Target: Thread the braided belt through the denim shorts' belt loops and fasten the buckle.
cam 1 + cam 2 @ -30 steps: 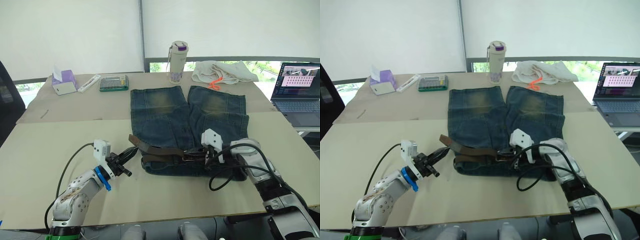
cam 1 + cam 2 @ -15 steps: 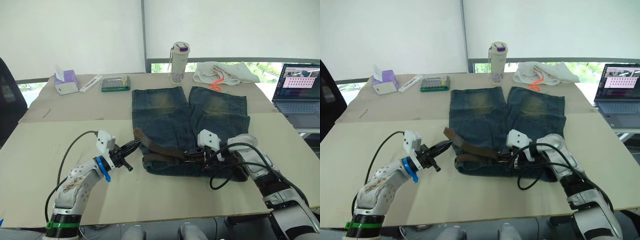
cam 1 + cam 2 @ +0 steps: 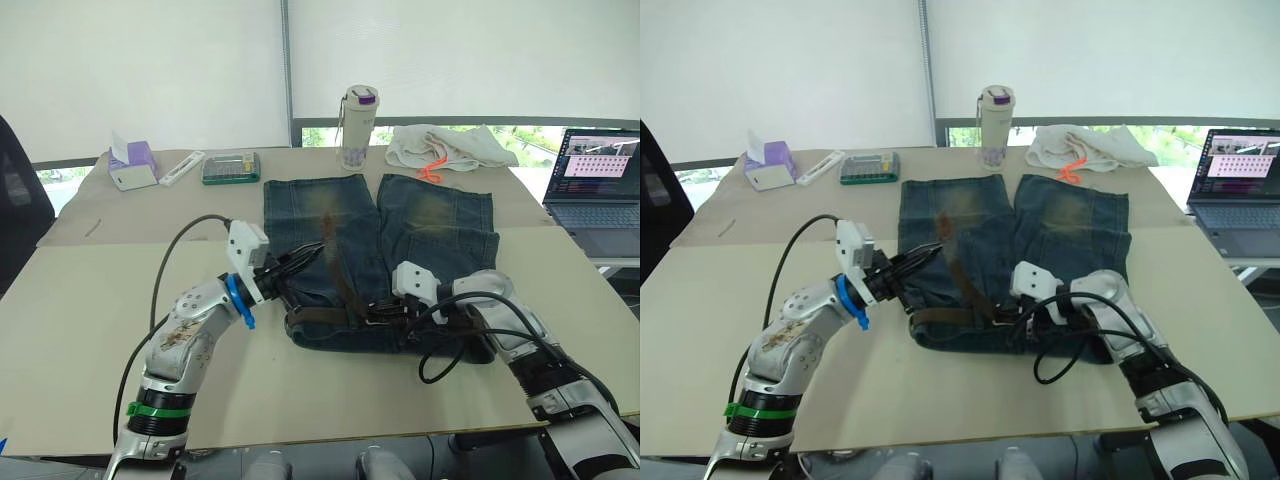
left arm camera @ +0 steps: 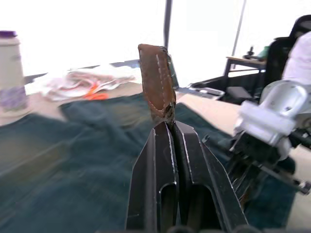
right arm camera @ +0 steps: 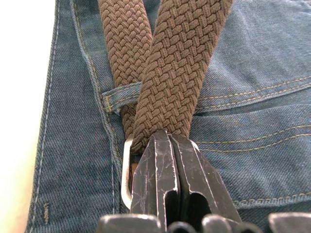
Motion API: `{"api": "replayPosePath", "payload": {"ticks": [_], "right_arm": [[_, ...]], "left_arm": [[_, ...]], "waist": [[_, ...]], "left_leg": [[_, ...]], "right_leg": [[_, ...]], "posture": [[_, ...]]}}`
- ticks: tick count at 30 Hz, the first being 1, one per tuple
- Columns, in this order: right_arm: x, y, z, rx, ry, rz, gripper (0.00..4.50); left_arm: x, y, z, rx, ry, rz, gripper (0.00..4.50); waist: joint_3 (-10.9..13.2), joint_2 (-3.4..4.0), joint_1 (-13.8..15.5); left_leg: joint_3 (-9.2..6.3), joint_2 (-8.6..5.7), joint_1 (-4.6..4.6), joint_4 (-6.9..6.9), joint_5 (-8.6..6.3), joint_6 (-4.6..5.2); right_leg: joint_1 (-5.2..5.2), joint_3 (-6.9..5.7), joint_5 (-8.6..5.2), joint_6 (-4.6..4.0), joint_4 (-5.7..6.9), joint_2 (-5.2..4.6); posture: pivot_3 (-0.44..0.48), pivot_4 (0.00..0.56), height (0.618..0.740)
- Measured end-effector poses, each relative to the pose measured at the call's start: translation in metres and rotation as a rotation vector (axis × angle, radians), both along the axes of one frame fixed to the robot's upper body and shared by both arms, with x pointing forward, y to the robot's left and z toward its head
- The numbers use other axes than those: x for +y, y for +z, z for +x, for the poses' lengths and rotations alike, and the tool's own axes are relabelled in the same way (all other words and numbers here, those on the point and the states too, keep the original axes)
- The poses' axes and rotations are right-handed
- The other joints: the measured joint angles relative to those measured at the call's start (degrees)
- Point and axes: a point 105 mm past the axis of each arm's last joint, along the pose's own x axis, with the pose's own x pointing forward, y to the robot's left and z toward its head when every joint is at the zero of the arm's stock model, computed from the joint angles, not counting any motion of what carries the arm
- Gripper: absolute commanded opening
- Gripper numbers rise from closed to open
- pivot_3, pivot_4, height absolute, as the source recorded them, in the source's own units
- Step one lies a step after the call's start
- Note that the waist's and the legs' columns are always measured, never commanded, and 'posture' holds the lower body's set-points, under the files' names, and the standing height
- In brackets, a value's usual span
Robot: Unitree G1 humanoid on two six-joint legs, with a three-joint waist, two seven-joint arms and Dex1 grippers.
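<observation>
Braided belt (image 3: 335, 268): dark-brown strap lying along the waistband of the denim shorts (image 3: 430, 225), its free end lifted clear of the cloth and standing over the left leg. Left gripper (image 4: 168, 127): fingers closed on the leather tip of that free end. Right gripper (image 5: 164, 141): fingers pressed together on the braided strap where two runs of it meet, directly beside the buckle (image 5: 126, 171); one run passes under a belt loop (image 5: 119, 96) just beyond. Whether the strap already passes through the buckle frame cannot be told from these views.

The shorts lie flat with the waistband toward the robot and both faded legs pointing away, on a tan table (image 3: 80, 300) covered in sheets of board. Along the far edge, from the robot's left: a tissue box (image 3: 130, 164), a white remote-like bar (image 3: 179, 167), a green case (image 3: 229, 166), a bottle with a purple cap (image 3: 357, 127) and a crumpled pale cloth (image 3: 448, 146) with an orange item on it. An open laptop (image 3: 598, 177) stands at the far right. Behind the table, white roller blinds (image 3: 140, 70) cover the windows.
</observation>
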Motion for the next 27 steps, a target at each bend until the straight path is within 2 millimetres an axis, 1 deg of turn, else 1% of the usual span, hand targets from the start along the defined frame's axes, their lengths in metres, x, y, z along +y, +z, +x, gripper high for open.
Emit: {"api": "replayPosePath", "payload": {"ticks": [6,8,9,12,14,16,17,19,24,27], "right_arm": [[0.001,-0.003,-0.001,-0.024,-0.015,-0.022,0.03],[0.002,-0.003,-0.001,-0.03,-0.017,-0.023,0.03],[0.003,-0.003,-0.002,-0.031,-0.017,-0.022,0.03],[0.004,-0.004,-0.003,-0.029,-0.027,-0.018,0.03],[0.004,-0.004,-0.004,-0.033,-0.031,-0.016,0.03],[0.004,-0.004,-0.004,-0.035,-0.033,-0.015,0.03],[0.004,-0.005,-0.004,-0.035,-0.035,-0.015,0.03],[0.004,-0.005,-0.004,-0.031,-0.04,-0.016,0.03],[0.004,-0.005,-0.004,-0.028,-0.044,-0.016,0.03],[0.004,-0.005,-0.004,-0.029,-0.046,-0.016,0.03]], "left_arm": [[-0.019,0.013,0.0,-0.1,-0.05,0.069,0.0],[-0.024,0.016,0.0,-0.142,-0.06,0.105,0.0],[-0.025,0.016,0.001,-0.19,-0.061,0.155,0.0],[-0.02,0.017,0.01,-0.227,-0.033,0.204,0.0],[-0.01,0.01,0.016,-0.239,-0.015,0.26,0.0],[-0.004,0.005,0.018,-0.235,-0.02,0.294,0.0],[0.0,0.003,0.015,-0.227,-0.049,0.304,0.0],[0.002,0.001,0.012,-0.216,-0.086,0.301,0.0],[0.011,0.0,0.021,-0.221,-0.044,0.281,0.0],[0.004,0.011,0.025,-0.26,-0.023,0.235,0.0]], "waist": [[-0.04,-0.01,-0.02],[-0.04,-0.01,-0.06],[-0.04,-0.01,-0.07],[-0.1,0.04,-0.08],[-0.1,0.03,-0.11],[-0.1,0.04,-0.14],[-0.11,0.04,-0.17],[-0.11,0.03,-0.05],[-0.12,0.02,-0.02],[-0.13,-0.02,0.01]], "left_leg": [[0.01,-0.01,0.04,0.02,0.0,0.0],[0.02,0.0,0.04,0.02,0.0,0.0],[0.02,0.0,0.06,0.02,0.0,0.0],[0.02,0.0,0.09,0.01,0.0,0.0],[0.02,0.01,0.1,0.0,0.0,0.01],[0.02,0.01,0.11,-0.01,0.0,0.01],[0.03,0.01,0.1,-0.01,0.0,0.01],[0.02,0.01,0.1,0.02,0.0,0.01],[0.02,0.0,0.12,0.02,0.0,0.01],[0.01,0.0,0.1,0.05,0.0,0.01]], "right_leg": [[0.05,0.0,0.0,0.0,0.01,0.02],[0.05,0.0,0.0,0.0,0.0,0.02],[0.05,0.0,0.0,0.0,0.01,0.02],[0.07,0.01,-0.01,0.01,0.01,0.03],[0.07,0.01,-0.01,0.01,0.01,0.04],[0.06,0.01,-0.01,0.01,0.01,0.04],[0.06,0.01,-0.01,0.01,0.01,0.04],[0.08,0.01,-0.01,0.01,0.01,0.02],[0.08,0.01,-0.01,0.02,0.01,0.03],[0.08,0.0,-0.01,0.01,0.01,0.02]], "posture": [[0.0,0.15,0.74],[0.0,0.15,0.74],[0.0,0.15,0.74],[0.0,0.15,0.74],[0.0,0.15,0.74],[0.0,0.15,0.74],[0.0,0.15,0.74],[0.0,0.15,0.74],[0.0,0.15,0.74],[0.0,0.15,0.74]]}}
